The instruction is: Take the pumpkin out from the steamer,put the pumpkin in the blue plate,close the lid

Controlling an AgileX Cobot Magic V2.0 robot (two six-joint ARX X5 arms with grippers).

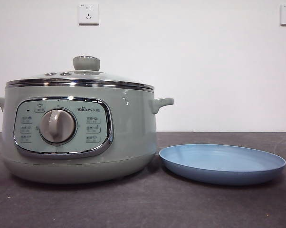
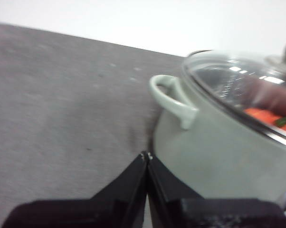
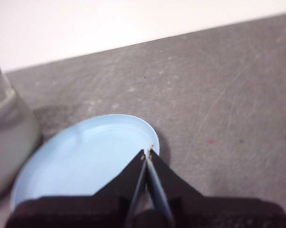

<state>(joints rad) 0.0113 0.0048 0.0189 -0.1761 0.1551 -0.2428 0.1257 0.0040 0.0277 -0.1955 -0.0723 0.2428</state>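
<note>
Lidded steamer [image 1: 81,137] beside blue plate [image 1: 222,164]

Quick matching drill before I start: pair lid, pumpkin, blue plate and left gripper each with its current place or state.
Things:
1. lid
2. pumpkin
3. blue plate
4. left gripper

States:
A. bare, on the table beside the steamer
B. shut, near the steamer's side handle
C. closed on the steamer
D. inside the steamer, seen through the glass

Pairs: 1-C, 2-D, 3-A, 4-B
</note>
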